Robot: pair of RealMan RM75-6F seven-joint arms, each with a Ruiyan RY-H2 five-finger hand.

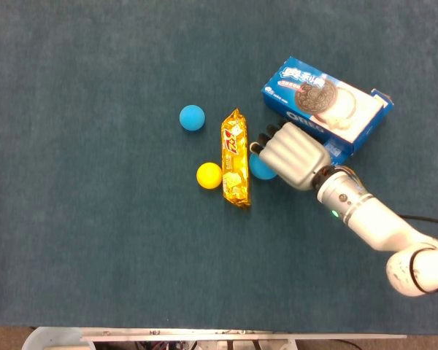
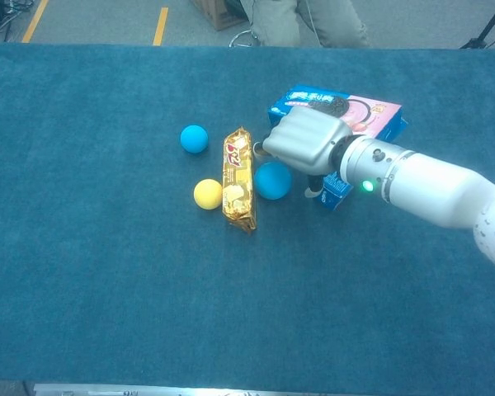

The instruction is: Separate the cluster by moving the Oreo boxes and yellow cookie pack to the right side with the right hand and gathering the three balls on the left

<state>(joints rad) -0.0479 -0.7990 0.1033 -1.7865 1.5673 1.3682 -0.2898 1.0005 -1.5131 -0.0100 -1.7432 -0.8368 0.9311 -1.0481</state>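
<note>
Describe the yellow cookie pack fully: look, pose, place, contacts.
The yellow cookie pack is a long, shiny gold foil wrapper with red lettering and printed cookie pictures. It lies flat and lengthwise on the blue table, sealed. The yellow ball sits against its left edge, and a blue ball lies just to its right. The right hand hovers close by, not gripping it.
</note>
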